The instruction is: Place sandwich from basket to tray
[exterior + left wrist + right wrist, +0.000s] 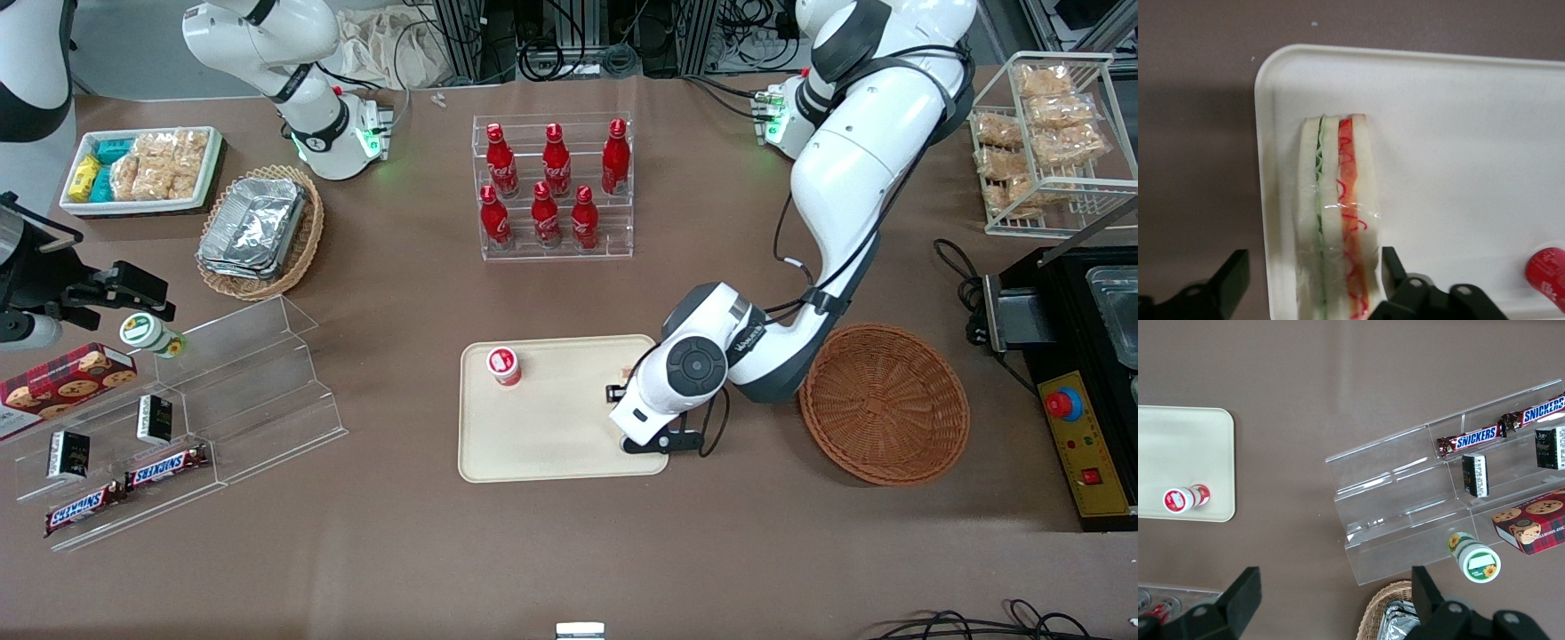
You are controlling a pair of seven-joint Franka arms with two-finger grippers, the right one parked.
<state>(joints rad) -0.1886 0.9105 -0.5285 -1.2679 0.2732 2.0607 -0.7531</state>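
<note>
Brown tabletop (pixel 400 551) is covered with snack displays, and near its middle the tray (pixel 542 444) is laid flat. On the tray, close along the short edge nearest the basket (pixel 885 413), the sandwich (pixel 1337 220) is seen standing on edge. The gripper (pixel 1313 283) is held low over that edge, its fingers (pixel 1231 277) spread to either side of the sandwich without pinching it. A small red-capped cup (pixel 504 365) is set at the tray's opposite end.

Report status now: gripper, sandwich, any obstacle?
Gripper open, over beige plastic tray. Triangular pale-bread sandwich on tray, between fingers. Red-capped cup apart, not obstructing.
</note>
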